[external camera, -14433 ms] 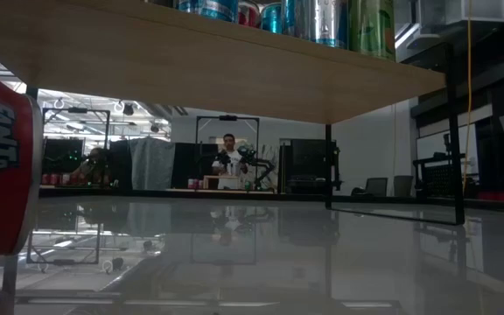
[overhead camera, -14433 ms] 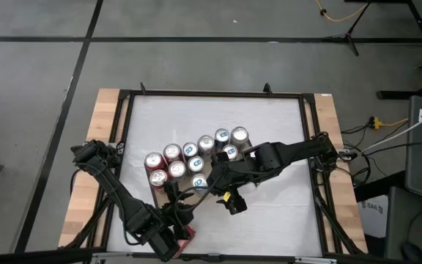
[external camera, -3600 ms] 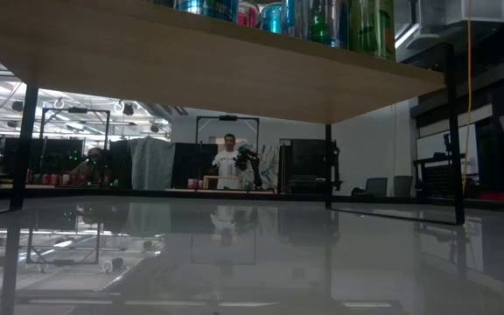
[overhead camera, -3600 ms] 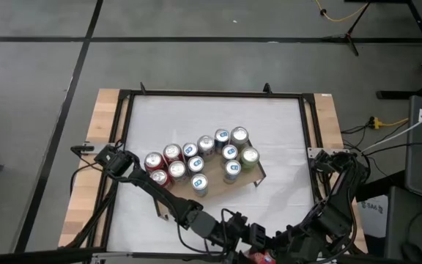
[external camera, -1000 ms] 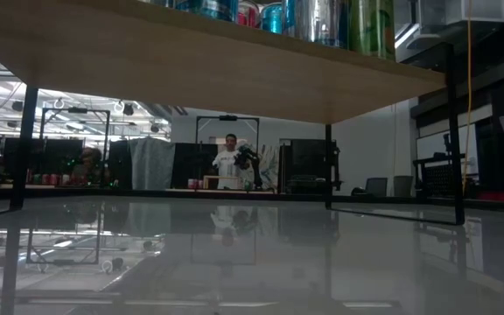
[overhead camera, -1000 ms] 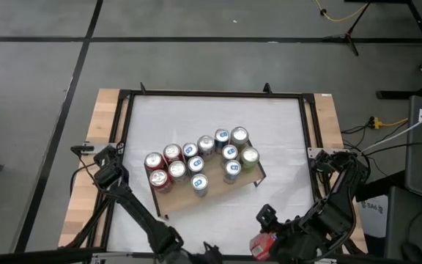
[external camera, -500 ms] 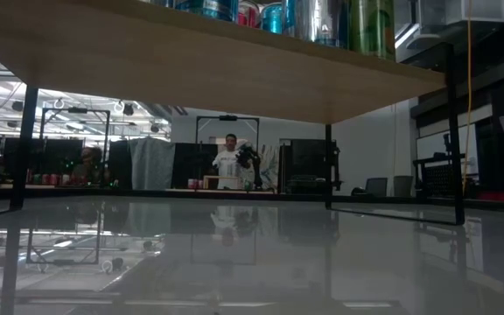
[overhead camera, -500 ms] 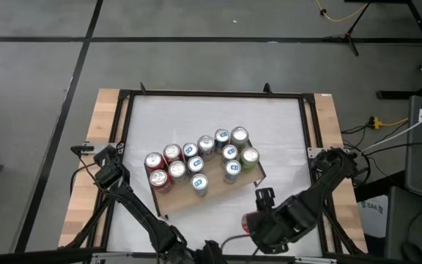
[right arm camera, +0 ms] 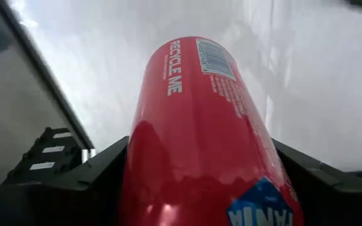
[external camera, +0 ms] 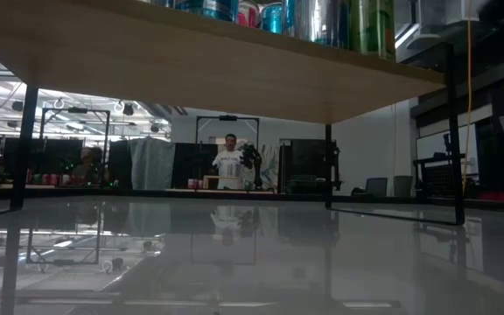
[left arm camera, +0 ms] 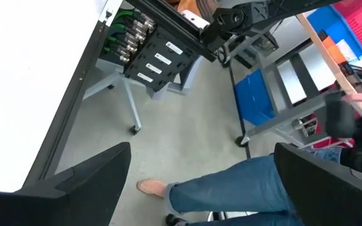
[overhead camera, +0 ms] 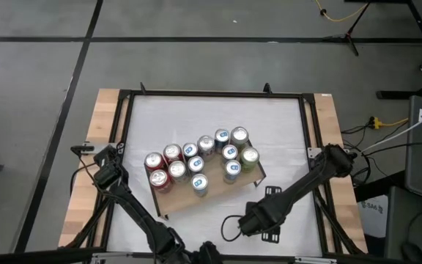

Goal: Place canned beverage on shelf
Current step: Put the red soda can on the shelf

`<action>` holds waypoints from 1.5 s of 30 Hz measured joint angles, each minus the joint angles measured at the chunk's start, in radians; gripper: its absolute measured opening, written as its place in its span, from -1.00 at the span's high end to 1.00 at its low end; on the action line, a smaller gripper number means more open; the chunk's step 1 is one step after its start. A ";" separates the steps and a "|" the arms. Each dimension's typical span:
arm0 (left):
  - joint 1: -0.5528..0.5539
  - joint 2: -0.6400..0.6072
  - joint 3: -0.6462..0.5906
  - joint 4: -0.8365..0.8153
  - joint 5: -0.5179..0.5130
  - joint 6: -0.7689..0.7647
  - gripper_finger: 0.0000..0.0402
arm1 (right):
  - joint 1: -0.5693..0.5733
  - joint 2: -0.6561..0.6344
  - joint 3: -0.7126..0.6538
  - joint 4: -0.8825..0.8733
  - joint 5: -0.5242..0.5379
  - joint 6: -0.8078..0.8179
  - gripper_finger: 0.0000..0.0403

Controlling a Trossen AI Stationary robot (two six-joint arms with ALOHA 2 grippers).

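We see our right gripper (right arm camera: 200, 182) clamped around a red aluminium drink can (right arm camera: 206, 125), carried above the white tabletop (overhead camera: 284, 132) near the light-brown wooden shelf (overhead camera: 218, 192). We judge the next move must lift it onto bare board beside the standing cans (overhead camera: 196, 158).

Our left gripper (left arm camera: 200, 188) hangs wide open and empty at the table's near edge.
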 joint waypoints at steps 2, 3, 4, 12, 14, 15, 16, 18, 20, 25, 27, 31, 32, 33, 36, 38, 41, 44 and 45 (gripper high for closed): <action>0.000 0.000 0.000 -0.009 0.000 0.000 -0.93 | -0.004 0.000 -0.053 0.032 -0.025 0.006 -0.45; 0.000 0.000 0.000 -0.013 0.000 0.000 -0.93 | -0.004 0.000 -0.076 0.052 -0.038 0.006 -0.45; -0.001 0.000 0.000 -0.013 0.001 0.000 -0.93 | -0.004 0.000 -0.098 0.071 -0.053 0.006 -0.45; 0.000 0.000 0.000 -0.018 -0.001 0.024 -0.93 | -0.004 0.000 -0.197 0.167 -0.056 0.013 -0.45; 0.000 0.000 0.000 -0.018 -0.003 0.024 -0.93 | -0.004 0.000 -0.211 0.185 -0.057 0.014 -0.45; 0.000 0.000 0.000 -0.018 -0.003 0.024 -0.93 | -0.004 -0.001 -0.213 0.190 -0.058 0.014 -0.45; 0.001 0.000 0.000 -0.018 -0.003 0.024 -0.93 | -0.004 -0.001 -0.215 0.193 -0.060 0.015 -0.45; 0.002 0.000 0.000 -0.016 -0.004 0.025 -0.93 | -0.004 -0.002 -0.217 0.196 -0.060 0.015 -0.45; 0.002 0.000 0.000 -0.017 -0.004 0.025 -0.93 | -0.004 -0.002 -0.217 0.198 -0.057 0.015 -0.46; 0.002 0.000 0.000 -0.016 -0.004 0.025 -0.93 | -0.003 -0.002 -0.217 0.205 -0.057 0.013 -0.59; 0.002 0.000 0.000 -0.017 -0.004 0.025 -0.93 | -0.003 -0.001 -0.218 0.218 -0.056 0.010 -0.67; 0.002 0.000 0.000 -0.016 -0.007 0.025 -0.93 | -0.003 0.002 -0.220 0.219 -0.056 0.009 -0.83; 0.002 0.000 0.000 -0.017 -0.008 0.025 -0.93 | -0.003 0.002 -0.220 0.220 -0.056 0.009 -0.87; 0.003 0.000 0.000 -0.016 -0.009 0.025 -0.93 | -0.003 0.002 -0.220 0.222 -0.055 0.009 -0.90; 0.003 0.000 0.000 -0.016 -0.010 0.025 -0.93 | -0.003 0.002 -0.220 0.221 -0.055 0.010 -0.97; 0.003 0.000 0.000 -0.016 -0.010 0.025 -0.93 | -0.003 0.002 -0.219 0.219 -0.054 0.010 -0.97; 0.003 0.000 0.000 -0.016 -0.010 0.025 -0.93 | -0.003 0.002 -0.216 0.216 -0.053 0.005 -0.95; 0.003 0.000 0.000 -0.016 -0.010 0.025 -0.93 | -0.003 0.002 -0.192 0.207 -0.030 0.005 -0.94; 0.003 0.000 0.000 -0.016 -0.010 0.025 -0.93 | -0.003 0.002 -0.179 0.206 -0.012 0.004 -0.94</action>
